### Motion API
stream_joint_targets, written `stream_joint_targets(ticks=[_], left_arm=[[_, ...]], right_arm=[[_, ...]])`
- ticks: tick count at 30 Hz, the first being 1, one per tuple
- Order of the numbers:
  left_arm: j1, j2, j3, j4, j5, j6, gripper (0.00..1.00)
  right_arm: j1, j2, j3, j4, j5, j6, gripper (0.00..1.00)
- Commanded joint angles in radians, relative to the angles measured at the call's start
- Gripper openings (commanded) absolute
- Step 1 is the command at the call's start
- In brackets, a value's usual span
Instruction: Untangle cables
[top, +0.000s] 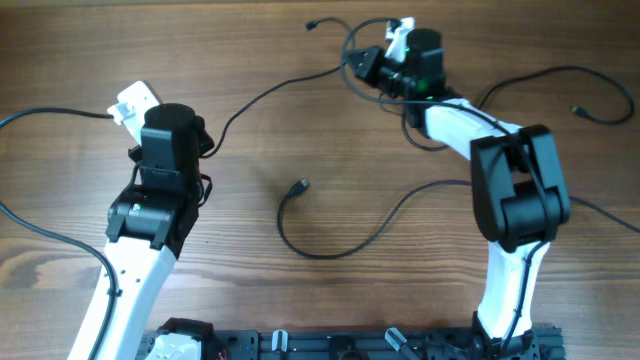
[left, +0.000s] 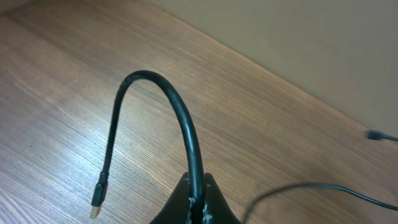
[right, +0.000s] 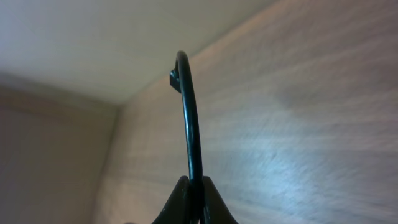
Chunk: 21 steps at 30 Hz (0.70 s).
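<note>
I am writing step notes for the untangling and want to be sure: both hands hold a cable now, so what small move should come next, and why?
Probably draw the right hand slowly away from the crossed loops beside it, with the left hand held in place. Both hands pinch the same cable, each near a plug; only those loops look tangled.

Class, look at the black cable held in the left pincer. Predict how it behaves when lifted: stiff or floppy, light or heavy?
Probably floppy but slightly springy: the cable arches from the left pincer, then droops to its plug. Likely light, being so thin.
</note>
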Motion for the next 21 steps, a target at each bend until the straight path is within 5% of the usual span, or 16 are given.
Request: stream_joint_targets(ticks=[1,9,14,18,21], left_arm=[[0.010,0.026,0.018,0.006,-0.035,-0.076,0.04],[0.009,0.180,0.018,0.140,0.005,-0.318,0.04],[0.006,0.360,0.018,0.375,0.162,-0.462,0.04],[-0.022,0.521,0.018,0.669,0.261,-0.414,0.04],[-0.064,0.645,0.018,0.883,0.256,-0.216,0.04]], right_arm=[[-0.071,-0.048,0.004,0.006,0.010,0.036,0.04],[-0.226,-0.055,0.004,0.043,0.014,0.159,0.05],[-0.317,-0.055,0.004,0.058,0.023,0.162,0.05],[-0.377,-0.055,0.004,0.056,0.050,0.154,0.04],[-0.404,-0.055,0.004,0.054,0.101,0.154,0.05]])
